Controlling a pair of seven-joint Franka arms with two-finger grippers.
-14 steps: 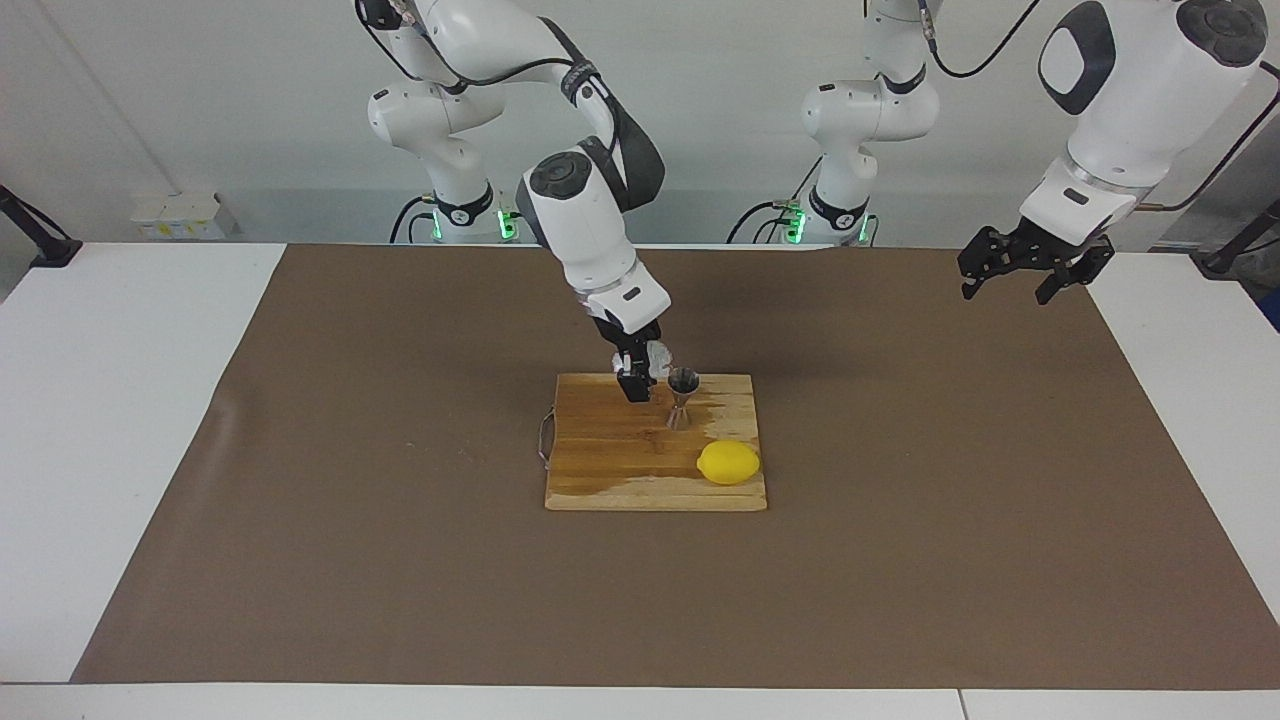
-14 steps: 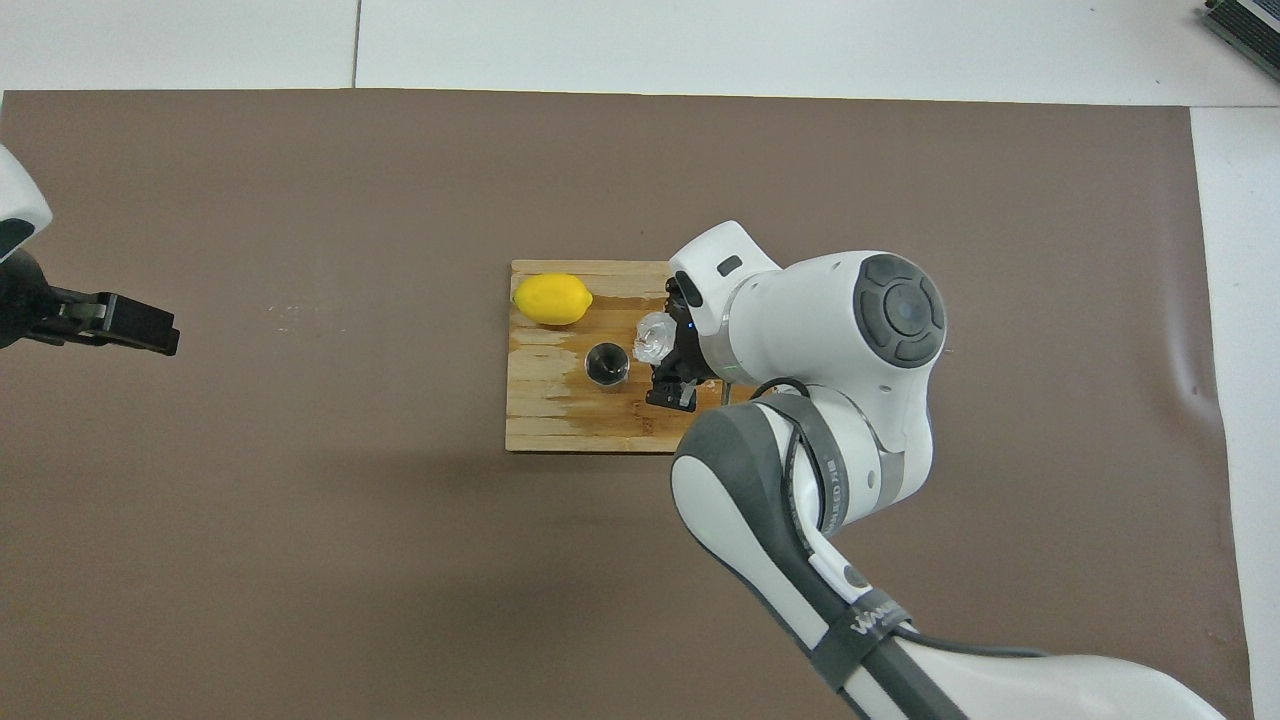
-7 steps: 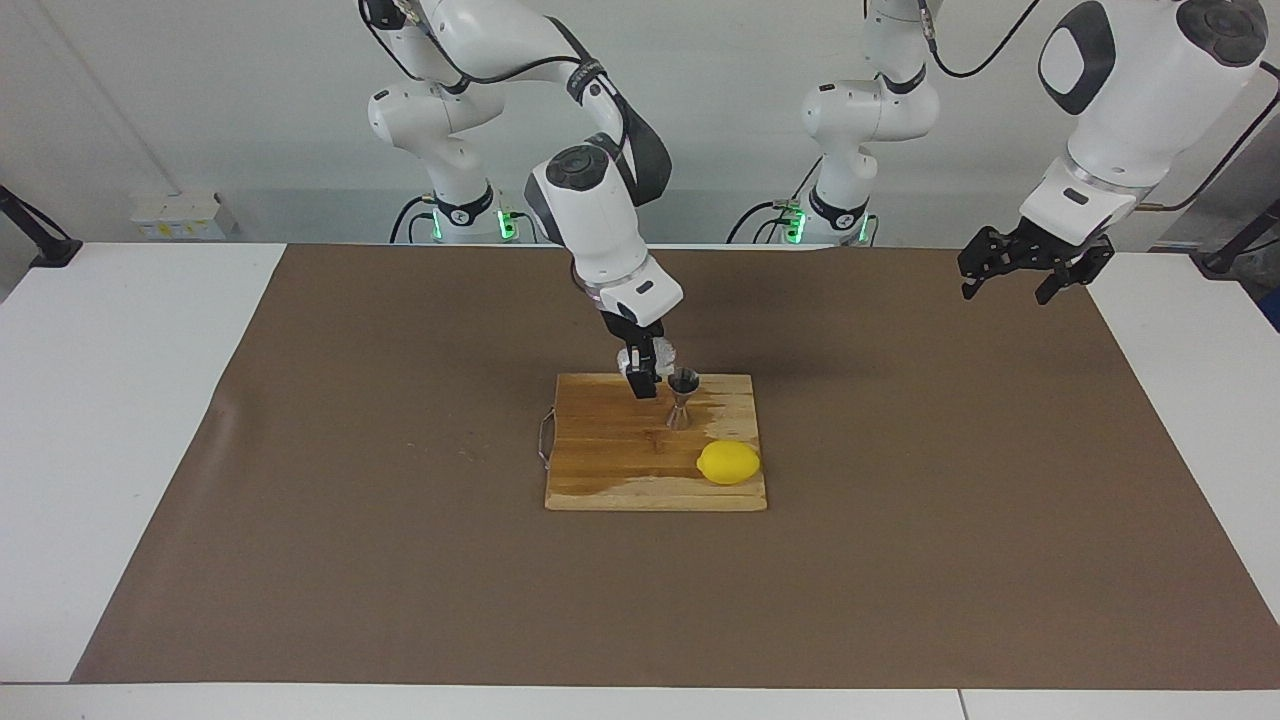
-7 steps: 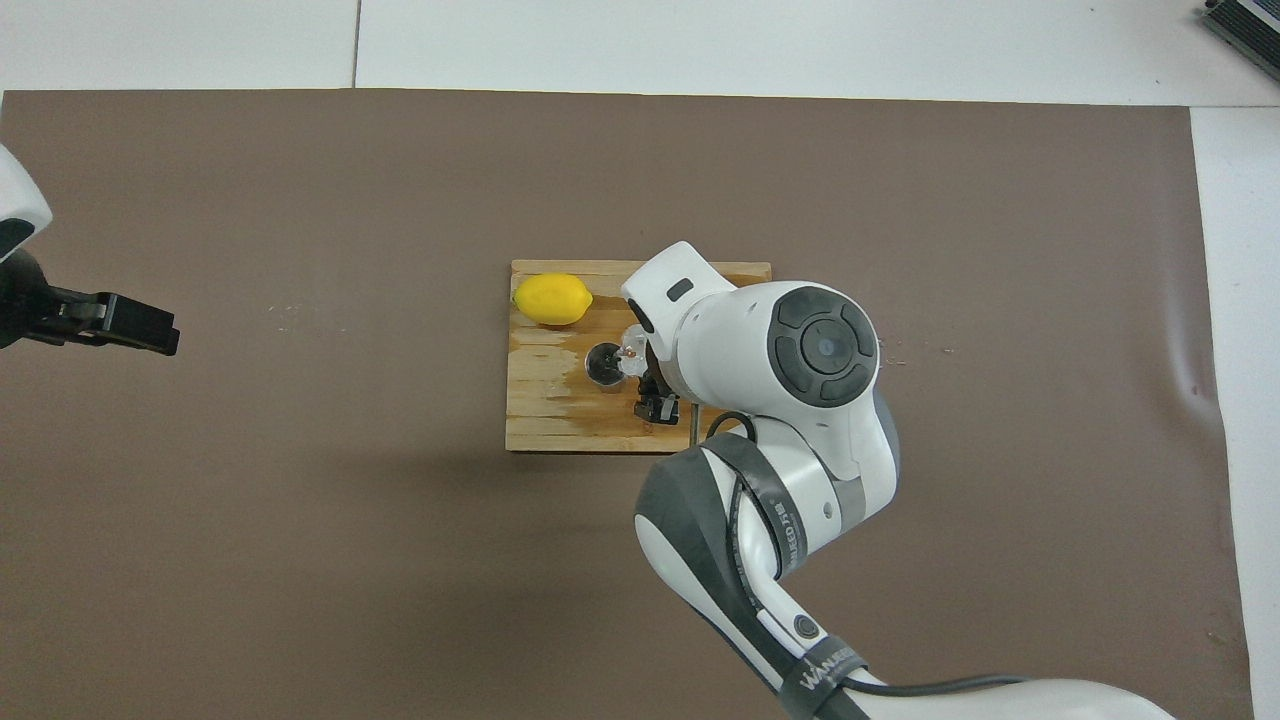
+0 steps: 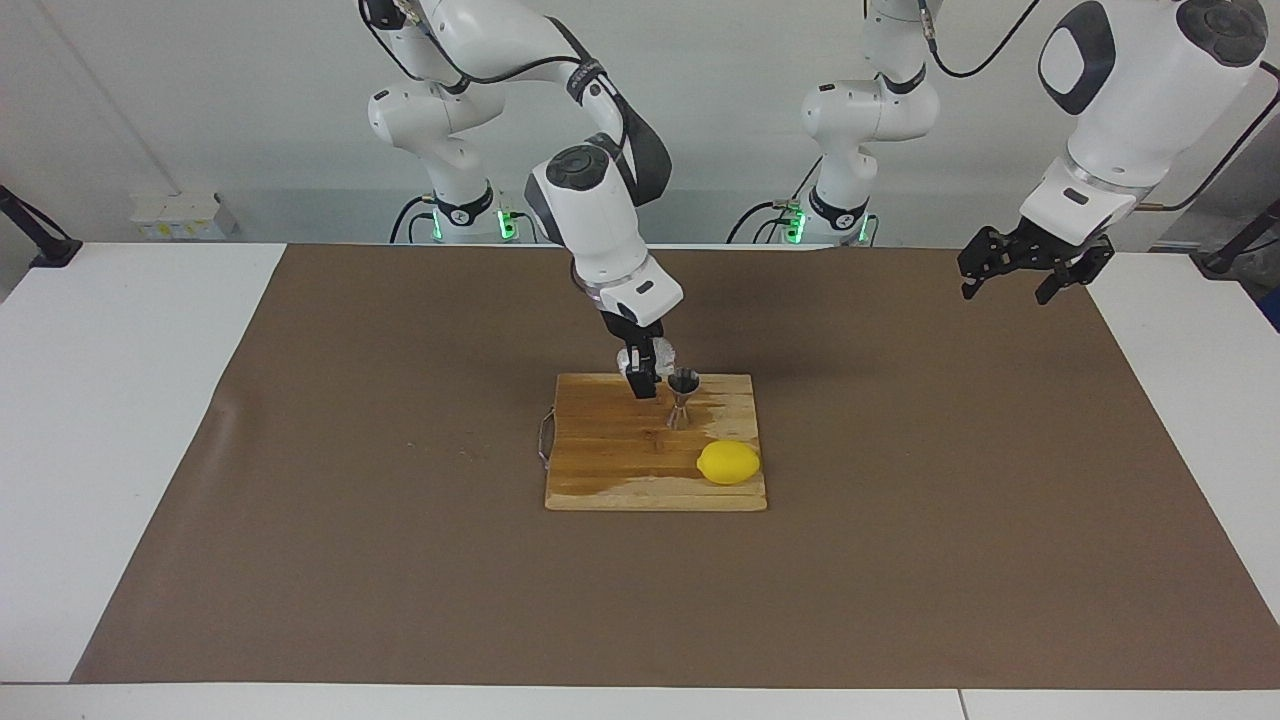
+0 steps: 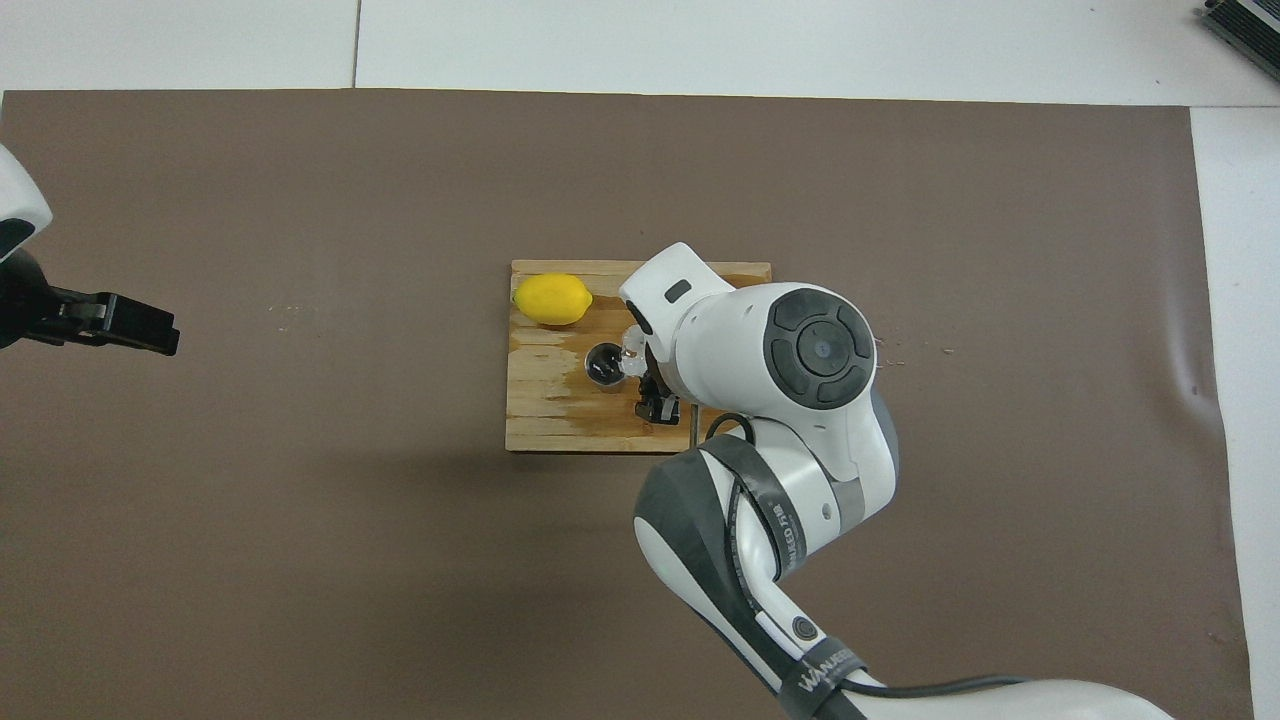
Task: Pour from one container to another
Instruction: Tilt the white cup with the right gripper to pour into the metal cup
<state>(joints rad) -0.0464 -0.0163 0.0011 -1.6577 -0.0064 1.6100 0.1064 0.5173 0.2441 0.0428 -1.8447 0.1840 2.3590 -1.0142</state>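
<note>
Plastic cup [image 5: 661, 355] in right pincer [image 5: 645, 372] tips mouth toward jigger [image 5: 682, 398].

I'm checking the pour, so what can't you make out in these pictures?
- Plastic cup: overhead, the right arm covers most of it; facing, the right tool covers part.
- Anything flowing into the metal jigger, or its fill level: too small in both views.
- Left tool, waiting over the mat's edge: overhead, cut off by the frame edge.
</note>
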